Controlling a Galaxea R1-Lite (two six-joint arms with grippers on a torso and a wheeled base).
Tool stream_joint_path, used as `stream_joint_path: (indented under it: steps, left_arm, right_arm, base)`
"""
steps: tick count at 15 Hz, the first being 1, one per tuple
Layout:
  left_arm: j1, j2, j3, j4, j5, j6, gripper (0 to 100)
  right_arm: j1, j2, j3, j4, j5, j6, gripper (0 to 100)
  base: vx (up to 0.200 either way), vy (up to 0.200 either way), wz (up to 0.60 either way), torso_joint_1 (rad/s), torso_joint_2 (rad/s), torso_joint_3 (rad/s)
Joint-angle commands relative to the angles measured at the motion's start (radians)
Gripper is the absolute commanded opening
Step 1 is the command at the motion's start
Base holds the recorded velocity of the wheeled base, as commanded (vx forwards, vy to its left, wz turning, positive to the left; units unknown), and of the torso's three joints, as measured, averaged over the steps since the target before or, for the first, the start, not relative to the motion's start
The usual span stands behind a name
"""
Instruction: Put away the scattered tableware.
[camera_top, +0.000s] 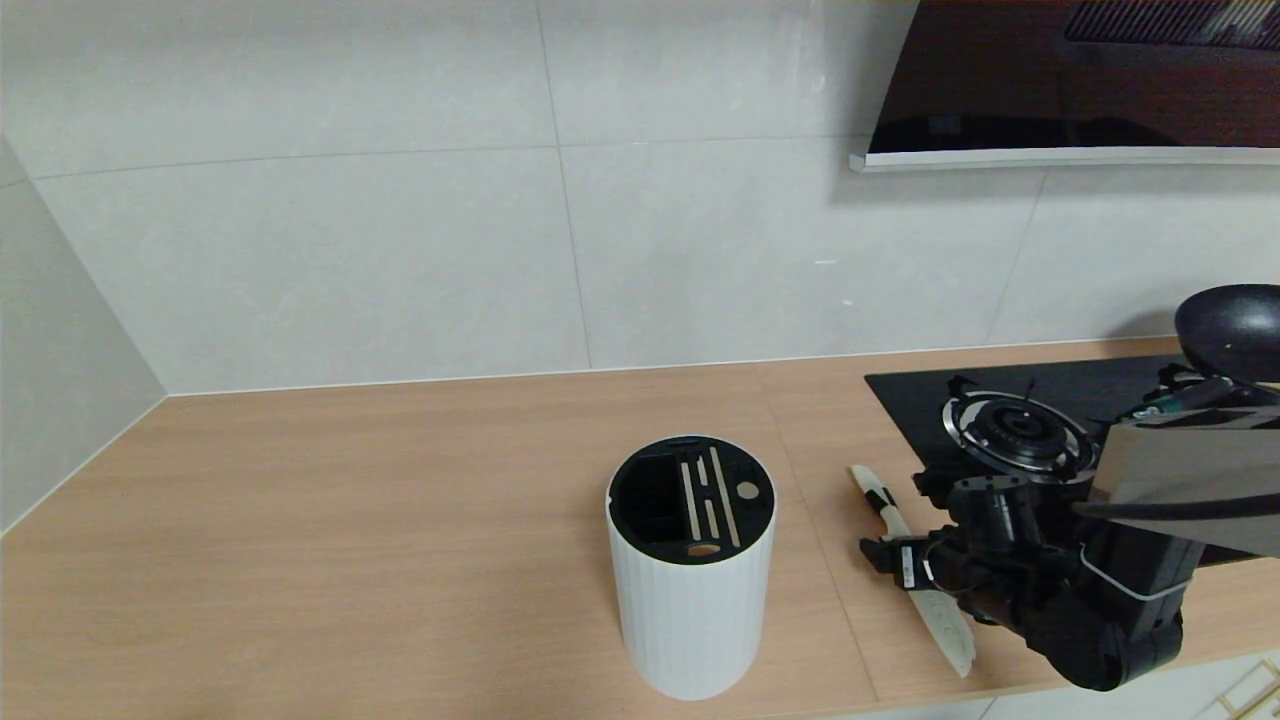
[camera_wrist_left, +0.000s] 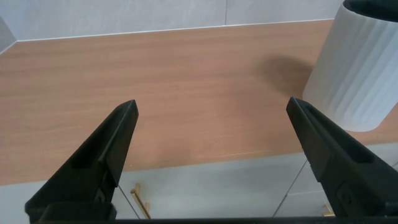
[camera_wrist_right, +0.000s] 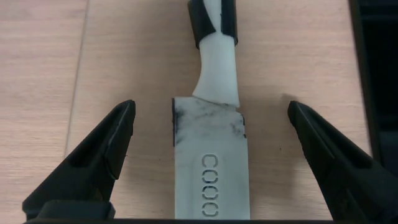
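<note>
Right gripper (camera_wrist_right: 210, 109), jaws spread wide and holding nothing, poised over a white knife (camera_wrist_right: 208, 155) that lies flat on the wooden countertop (camera_top: 350, 520) to the right of the white cylindrical holder (camera_top: 690, 600). The two fingers (camera_wrist_right: 118, 134) straddle the blade close to where it meets the handle, with bare counter showing between each finger and the blade; no contact with the knife is visible. In the head view the knife (camera_top: 945, 625) runs with its blade toward the counter's front edge and its black-banded handle pointing away, and the right gripper (camera_top: 905, 515) sits above its middle. Left gripper (camera_wrist_left: 211, 107), likewise wide open and empty, hangs at the counter's front edge left of the holder (camera_wrist_left: 357, 74), which stands upright. The holder's black top carries several narrow slots and one larger opening. Farther back and right of the holder are a black hob (camera_top: 1015, 430) and a dark pan (camera_top: 1230, 330); beyond them rises a pale tiled wall (camera_top: 400, 200) with a range hood (camera_top: 1080, 80) mounted on it.
</note>
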Motion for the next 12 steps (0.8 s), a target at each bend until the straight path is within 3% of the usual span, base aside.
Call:
stream_joint_path:
  steps: [1,5,6,12]
  left_arm:
    - [0.000,0.000,0.000,0.000,0.000,0.000,100]
    - [0.000,0.000,0.000,0.000,0.000,0.000,100]
    - [0.000,0.000,0.000,0.000,0.000,0.000,100]
    - [0.000,0.000,0.000,0.000,0.000,-0.002,100]
  right_arm:
    - [0.000,0.004,0.000,0.000,0.000,0.000,100]
    - [0.000,0.008,0.000,0.000,-0.002,0.000,100]
    - [0.000,0.008,0.000,0.000,-0.002,0.000,0]
    - [0.001,0.018,0.003,0.000,-0.011,-0.006,0]
  base:
    - [0.000,0.000,0.00,0.000,0.00,0.000]
    - [0.000,0.000,0.00,0.000,0.00,0.000]
    - [0.000,0.000,0.00,0.000,0.00,0.000]
    - [0.000,0.000,0.00,0.000,0.00,0.000]
